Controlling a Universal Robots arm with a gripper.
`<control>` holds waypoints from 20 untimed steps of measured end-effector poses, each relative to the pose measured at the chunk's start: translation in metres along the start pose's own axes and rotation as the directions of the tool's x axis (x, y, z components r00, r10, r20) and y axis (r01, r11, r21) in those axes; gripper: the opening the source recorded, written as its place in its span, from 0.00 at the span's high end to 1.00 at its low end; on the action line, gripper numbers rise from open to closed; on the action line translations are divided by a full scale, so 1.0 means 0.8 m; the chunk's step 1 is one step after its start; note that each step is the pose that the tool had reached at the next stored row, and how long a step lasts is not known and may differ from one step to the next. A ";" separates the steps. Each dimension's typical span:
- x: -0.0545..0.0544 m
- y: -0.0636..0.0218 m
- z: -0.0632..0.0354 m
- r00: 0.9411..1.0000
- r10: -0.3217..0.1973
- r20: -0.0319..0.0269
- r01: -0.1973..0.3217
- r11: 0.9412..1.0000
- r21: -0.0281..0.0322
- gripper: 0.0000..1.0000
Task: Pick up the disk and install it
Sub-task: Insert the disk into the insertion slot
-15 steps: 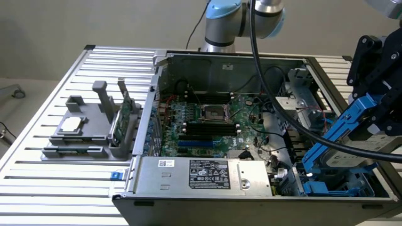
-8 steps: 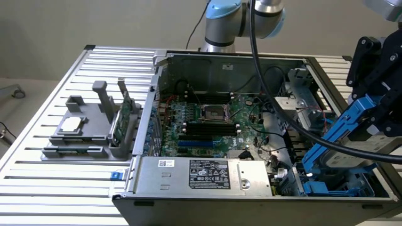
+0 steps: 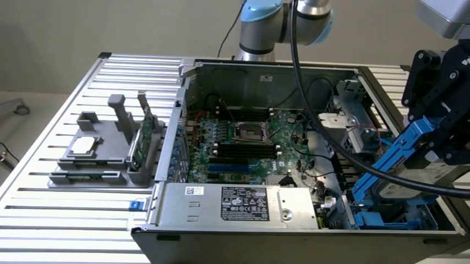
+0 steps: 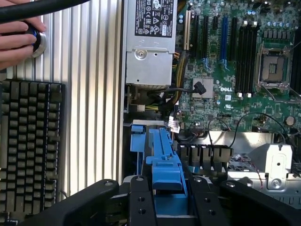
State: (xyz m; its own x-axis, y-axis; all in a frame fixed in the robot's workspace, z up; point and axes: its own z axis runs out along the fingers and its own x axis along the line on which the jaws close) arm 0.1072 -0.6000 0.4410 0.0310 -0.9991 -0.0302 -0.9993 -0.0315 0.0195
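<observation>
The disk (image 3: 400, 154) is a silver-grey drive in a blue plastic carrier. It hangs tilted, low end down, over the drive bay (image 3: 397, 220) at the open computer case's corner, on the exterior view's right. My gripper (image 3: 441, 146) is shut on the disk's upper end. In the wrist view the blue carrier (image 4: 164, 160) sits squeezed between my black fingers (image 4: 141, 202), and my gripper (image 4: 165, 200) looks down into the case. Whether the disk's low end touches the bay I cannot tell.
The case holds a green motherboard (image 3: 242, 143) and a silver power supply (image 3: 242, 203). A thick black cable (image 3: 316, 110) hangs across the case. A grey fixture (image 3: 96, 159) with a chip and a green card stands on the exterior view's left. A keyboard (image 4: 28, 141) and a person's hand (image 4: 16, 40) are beside the case.
</observation>
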 end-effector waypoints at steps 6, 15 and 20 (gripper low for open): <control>0.000 0.000 0.001 1.000 0.000 0.000 0.000 1.000 0.000 0.67; 0.000 0.000 0.005 1.000 0.000 0.000 0.000 1.000 0.001 0.67; 0.000 0.000 0.007 1.000 0.000 0.000 0.000 1.000 0.012 0.67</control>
State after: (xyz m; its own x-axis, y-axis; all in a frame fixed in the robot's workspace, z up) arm 0.1068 -0.6001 0.4355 0.0312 -0.9991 -0.0300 -0.9995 -0.0314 0.0072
